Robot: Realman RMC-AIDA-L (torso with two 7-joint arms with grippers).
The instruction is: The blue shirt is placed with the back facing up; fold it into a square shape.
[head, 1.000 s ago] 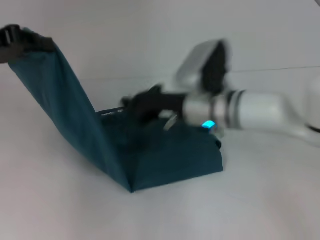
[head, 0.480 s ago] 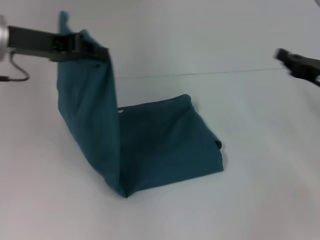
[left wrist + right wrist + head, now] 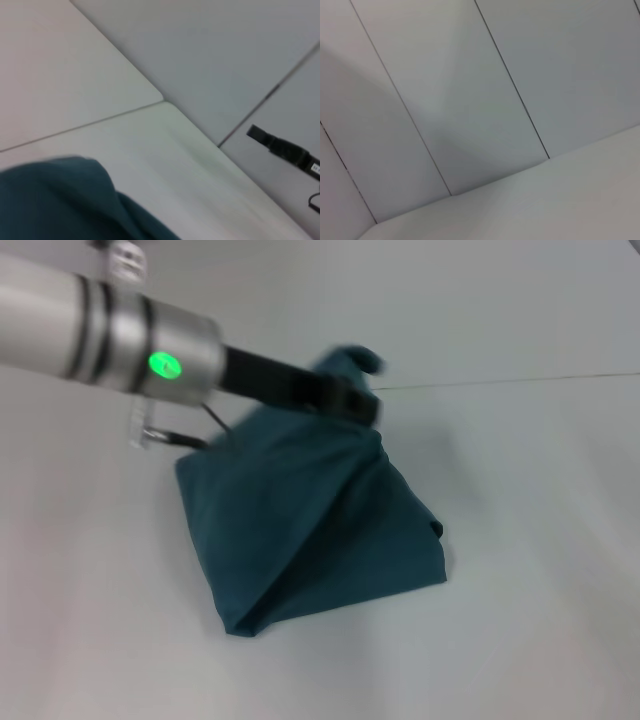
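The blue shirt (image 3: 300,530) lies partly folded on the white table (image 3: 520,640) in the head view. One flap rises from its left side up to my left gripper (image 3: 360,405), which is shut on the fabric's edge above the shirt's far right part. A small tip of cloth sticks out past the fingers. The left wrist view shows a teal fold of the blue shirt (image 3: 60,200) close by. A black piece off in that view appears to be my right gripper (image 3: 282,149), away from the shirt. It does not show in the head view.
A seam between two table tops runs behind the shirt, with more white table beyond it. Bare table surface surrounds the shirt on all sides.
My left gripper has swung from the far left across to the right, carrying the lifted flap over the folded part. The right arm has pulled out of the head view.
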